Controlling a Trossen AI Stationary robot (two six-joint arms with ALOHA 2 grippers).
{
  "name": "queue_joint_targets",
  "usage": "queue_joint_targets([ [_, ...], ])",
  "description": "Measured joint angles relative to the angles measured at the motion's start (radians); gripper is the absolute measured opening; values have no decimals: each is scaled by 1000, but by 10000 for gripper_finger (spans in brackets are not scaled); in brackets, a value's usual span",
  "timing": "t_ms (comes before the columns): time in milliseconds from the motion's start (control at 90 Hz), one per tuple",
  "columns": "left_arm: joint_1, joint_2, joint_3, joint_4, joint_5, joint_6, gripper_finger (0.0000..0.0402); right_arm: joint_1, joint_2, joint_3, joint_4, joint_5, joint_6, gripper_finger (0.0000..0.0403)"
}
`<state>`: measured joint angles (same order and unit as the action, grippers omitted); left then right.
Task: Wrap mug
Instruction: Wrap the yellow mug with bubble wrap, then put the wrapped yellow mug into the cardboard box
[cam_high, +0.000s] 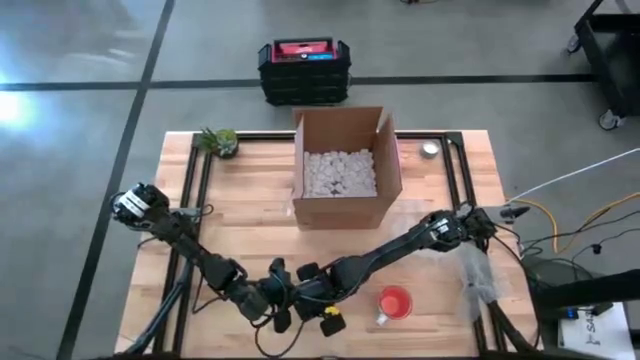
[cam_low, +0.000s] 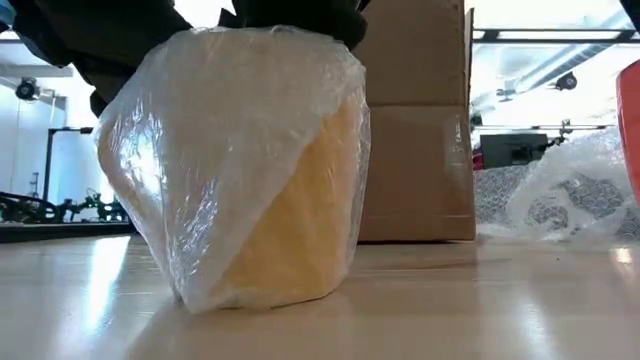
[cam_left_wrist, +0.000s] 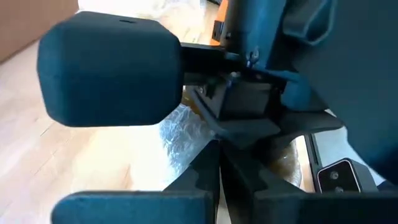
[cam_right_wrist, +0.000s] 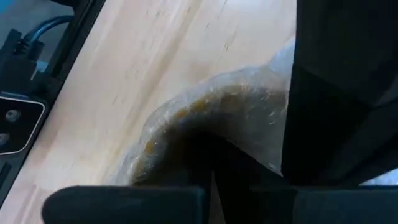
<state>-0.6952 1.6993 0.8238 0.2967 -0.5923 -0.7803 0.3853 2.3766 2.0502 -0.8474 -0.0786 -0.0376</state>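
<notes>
The yellow mug (cam_low: 290, 200) stands swathed in slippery plastic wrap (cam_low: 200, 150) (likely fragile). Left gripper (cam_high: 272, 300) and right gripper (cam_high: 305, 285) meet over it; whether either is parted or closed, I cannot tell. Best pinch the loose film.

Two mugs: one yellow mug (cam_low: 290, 220) covered in clear plastic wrap (cam_low: 200, 130), and one red mug (cam_high: 394, 303). One open cardboard box (cam_high: 345, 170) of white packing peanuts (cam_high: 339, 172). One loose sheet of plastic wrap (cam_high: 476, 280). One small potted plant (cam_high: 219, 141). One black crate (cam_high: 304, 70) on the floor.
</notes>
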Motion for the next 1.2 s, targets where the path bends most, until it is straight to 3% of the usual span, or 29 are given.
queue_joint_targets([
  [333, 0, 1, -2, 25, 3, 35, 0, 4, -93, -2, -48, -23, 49, 2],
  [567, 0, 1, -2, 25, 3, 35, 0, 5, -134, -1, -127, -113, 82, 12],
  [678, 0, 1, -2, 26, 4, 35, 0, 6, -150, 0, -156, -117, 81, 46],
  [967, 0, 1, -2, 25, 4, 35, 0, 28, -232, 2, -151, -139, 86, 180],
  [1200, 0, 1, -2, 25, 2, 35, 0, 84, -220, 0, -14, -117, 121, 224],
])
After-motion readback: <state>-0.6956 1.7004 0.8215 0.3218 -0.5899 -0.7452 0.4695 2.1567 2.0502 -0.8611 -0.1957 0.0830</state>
